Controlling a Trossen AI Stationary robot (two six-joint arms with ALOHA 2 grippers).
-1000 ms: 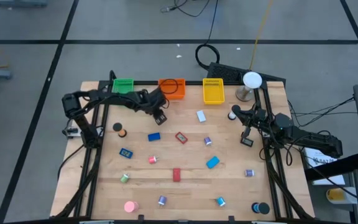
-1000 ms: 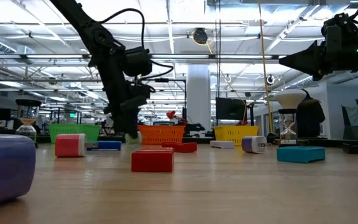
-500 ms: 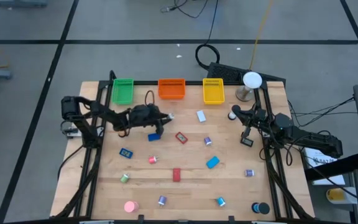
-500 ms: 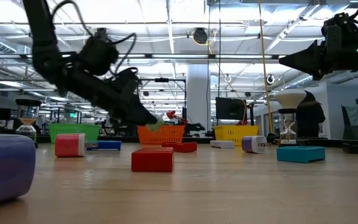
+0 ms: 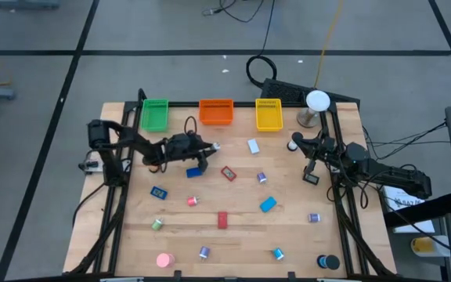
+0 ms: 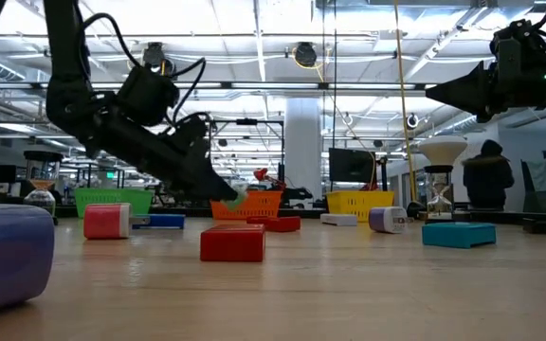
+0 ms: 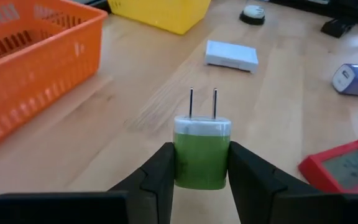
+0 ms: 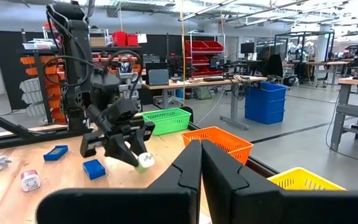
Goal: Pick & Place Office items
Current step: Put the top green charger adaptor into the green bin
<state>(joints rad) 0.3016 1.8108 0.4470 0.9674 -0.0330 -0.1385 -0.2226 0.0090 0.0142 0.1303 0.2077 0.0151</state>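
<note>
The left pincer [image 7: 199, 163] has a green plug adapter [image 7: 201, 151] clamped between its two fingers, prongs pointing forward and away from the wrist, body squarely between the pads so it can't twist. In the overhead shot it hangs above the desk [image 5: 296, 227] just in front of the orange tray [image 5: 216, 111], only a little clear of the wood, which looks lower than a carry height. Tilted nose-down toward the right side of the desk, I'd judge it's lining up a drop. Orange is nearest; the green tray [image 5: 155, 113] sits to one side and the yellow tray [image 5: 268, 114] to the other.

Under the arm lies a blue block [image 5: 195, 171], untouched, with a red flat piece [image 5: 228, 172] just beside it and a white block [image 5: 253, 146] farther toward yellow. More small pieces are scattered across the near half of the desk, waiting.

The right pincer [image 8: 201, 163] is parked at its own edge of the desk, fingers pressed together, holding nothing.
</note>
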